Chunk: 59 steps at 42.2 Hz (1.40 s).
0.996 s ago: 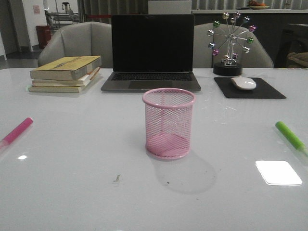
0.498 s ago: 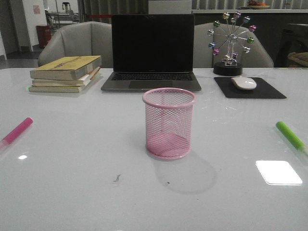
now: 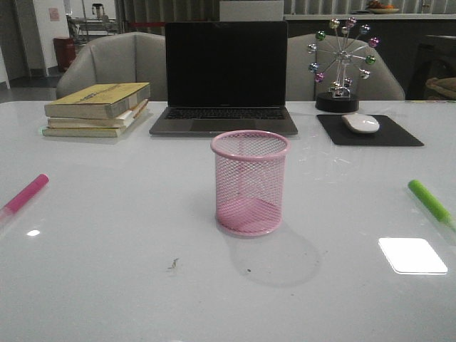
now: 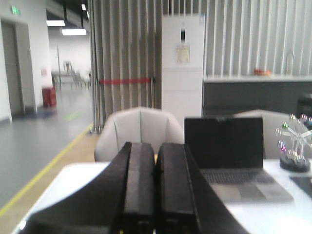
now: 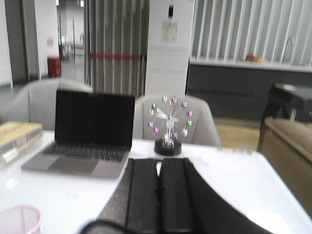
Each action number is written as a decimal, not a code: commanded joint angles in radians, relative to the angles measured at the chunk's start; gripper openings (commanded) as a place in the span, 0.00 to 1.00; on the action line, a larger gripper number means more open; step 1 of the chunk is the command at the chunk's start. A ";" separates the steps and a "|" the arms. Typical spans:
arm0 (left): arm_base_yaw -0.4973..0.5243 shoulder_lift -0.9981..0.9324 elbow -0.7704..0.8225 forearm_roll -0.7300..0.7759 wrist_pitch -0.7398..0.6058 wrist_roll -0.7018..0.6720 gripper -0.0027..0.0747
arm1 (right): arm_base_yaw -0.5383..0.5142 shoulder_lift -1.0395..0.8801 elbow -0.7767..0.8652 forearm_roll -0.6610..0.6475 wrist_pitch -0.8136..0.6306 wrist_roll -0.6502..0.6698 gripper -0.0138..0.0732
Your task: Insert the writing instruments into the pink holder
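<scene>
The pink wire-mesh holder (image 3: pixel 250 182) stands upright and empty at the table's centre; its rim (image 5: pixel 17 218) also shows in the right wrist view. A magenta marker (image 3: pixel 23 195) lies flat near the table's left edge. Near the right edge lies a lime green marker (image 3: pixel 429 202). Neither gripper appears in the front view. In the left wrist view my left gripper (image 4: pixel 156 161) is shut with nothing between its fingers, raised and facing the laptop. In its own wrist view my right gripper (image 5: pixel 159 168) is likewise shut and holds nothing.
Behind the holder sits an open laptop (image 3: pixel 225 77). A stack of books (image 3: pixel 98 108) lies at the back left. At the back right are a ferris-wheel ornament (image 3: pixel 340 63) and a mouse (image 3: pixel 360 122) on a black pad (image 3: pixel 370 132). Grey chairs stand beyond the table.
</scene>
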 commanded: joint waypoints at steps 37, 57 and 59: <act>0.001 0.442 -0.009 -0.012 0.213 -0.005 0.68 | -0.001 0.680 -0.073 0.007 0.240 0.039 0.57; -0.240 0.515 -0.009 -0.034 0.152 0.021 0.76 | -0.001 1.125 -0.246 0.012 0.078 0.052 0.68; -0.286 0.522 -0.009 -0.034 0.150 0.022 0.76 | -0.002 1.173 -0.279 0.013 0.077 0.052 0.68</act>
